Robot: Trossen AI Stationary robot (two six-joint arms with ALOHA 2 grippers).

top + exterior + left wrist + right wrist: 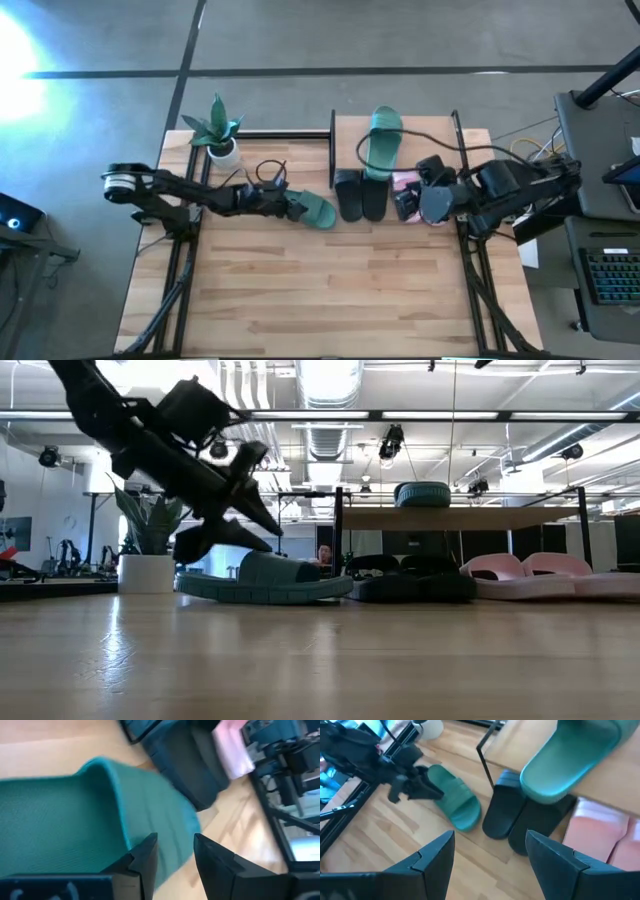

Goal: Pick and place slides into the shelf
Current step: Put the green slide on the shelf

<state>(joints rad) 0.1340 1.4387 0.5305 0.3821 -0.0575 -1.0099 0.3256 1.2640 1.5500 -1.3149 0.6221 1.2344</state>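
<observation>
One teal slide (318, 211) lies sole down on the table, left of the shelf (425, 150). My left gripper (293, 206) reaches it from the left and is part open just above it. A second teal slide (383, 140) lies on the shelf's top board. Under that board stand two black slides (360, 196) and, to their right, pink slides (530, 575). My right gripper (490, 855) hovers open above the pink slides at the shelf's front, holding nothing. My left gripper has its two fingers above the teal slide's strap (170, 835), with nothing between them. It comes slanting down from the table's left. The slide's sole (265, 590) rests on the table.
A potted plant in a white pot (221, 140) stands at the far left, just behind my left arm. A black cable loops over the shelf top. The near half of the table (330, 300) is bare wood.
</observation>
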